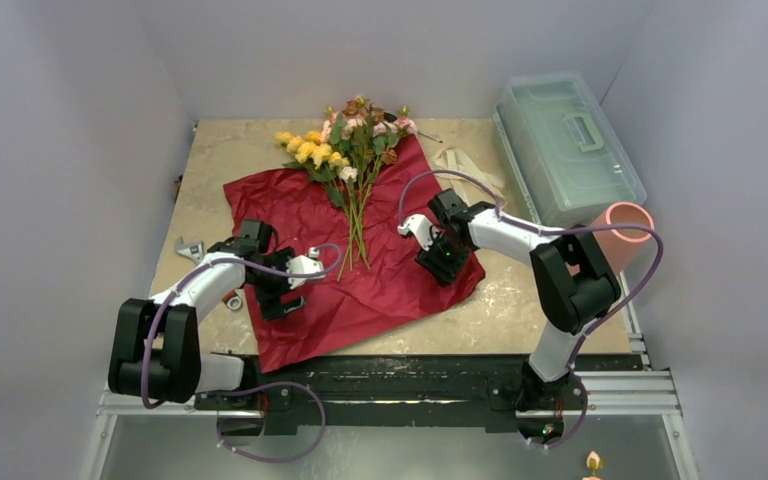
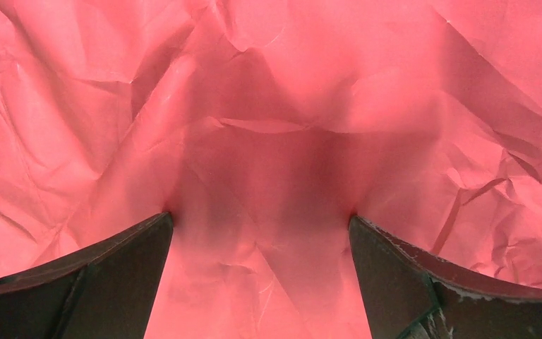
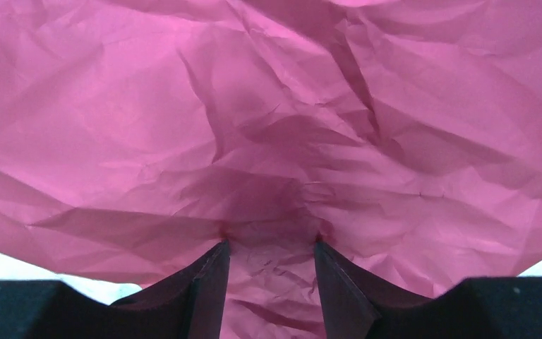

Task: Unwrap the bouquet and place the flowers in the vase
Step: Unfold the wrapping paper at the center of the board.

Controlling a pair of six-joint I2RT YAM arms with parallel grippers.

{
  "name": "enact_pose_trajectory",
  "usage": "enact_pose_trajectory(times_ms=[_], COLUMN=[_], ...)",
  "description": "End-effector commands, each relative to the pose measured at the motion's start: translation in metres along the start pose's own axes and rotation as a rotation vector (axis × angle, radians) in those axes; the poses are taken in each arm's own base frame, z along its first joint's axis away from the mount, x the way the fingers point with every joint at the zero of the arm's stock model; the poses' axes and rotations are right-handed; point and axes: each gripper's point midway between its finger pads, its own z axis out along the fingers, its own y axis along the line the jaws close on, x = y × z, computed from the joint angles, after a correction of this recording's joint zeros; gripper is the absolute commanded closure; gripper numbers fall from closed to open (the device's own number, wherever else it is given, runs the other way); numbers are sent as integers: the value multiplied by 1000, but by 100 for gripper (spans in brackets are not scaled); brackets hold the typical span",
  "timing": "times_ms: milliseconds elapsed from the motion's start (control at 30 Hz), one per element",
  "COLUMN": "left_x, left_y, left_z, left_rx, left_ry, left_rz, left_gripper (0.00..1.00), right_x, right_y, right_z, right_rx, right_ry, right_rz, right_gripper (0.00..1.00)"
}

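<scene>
Both pincers down on the spread paper, flowers between them

The flowers (image 1: pixel 350 165) lie on the dark red paper (image 1: pixel 390 285) mid-worktop, blooms toward the far edge, stems running toward the near edge. My left pincer (image 2: pixel 261 222), arm bent low, stands wide with its tips on the paper left of the stems. My right pincer (image 3: pixel 272 244), arm reaching inward, is narrower, with paper puckered between its tips. I cannot tell if it grips. The vase (image 1: pixel 628 225) sits at the right edge.

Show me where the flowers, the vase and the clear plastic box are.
flowers (image 1: pixel 352 126): top view, on the pink blooms.
vase (image 1: pixel 625 250): top view, on its outer wall.
clear plastic box (image 1: pixel 550 150): top view, on its lid.
</scene>
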Motion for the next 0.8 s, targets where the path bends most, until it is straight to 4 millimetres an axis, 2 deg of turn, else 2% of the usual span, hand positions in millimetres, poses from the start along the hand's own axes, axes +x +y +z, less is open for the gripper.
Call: enact_pose_trajectory(times_ms=[0,200,400,600,667,767], left_x=[22,33,40,33,20,-10], left_y=[3,-5,-4,18,26,42], left_z=[7,5,-4,-23,-32,-52], left_rx=[-23,-8,-2,32,49,32], left_ry=[97,137,140,58,3,-100], left_rz=[33,40,1,-152,-179,-195], left_gripper=[5,6,6,6,7,6], right_x=[30,71,91,91,88,71], right_y=[-10,-14,-15,-8,-7,-3], right_z=[-6,-10,-13,-20,-27,-46], right_rx=[69,79,76,43,45,38], right_ry=[86,149,182,172,159,94], right_rz=[-19,-7,-8,-16,-12,-2], right_gripper=[48,48,48,48,48,46])
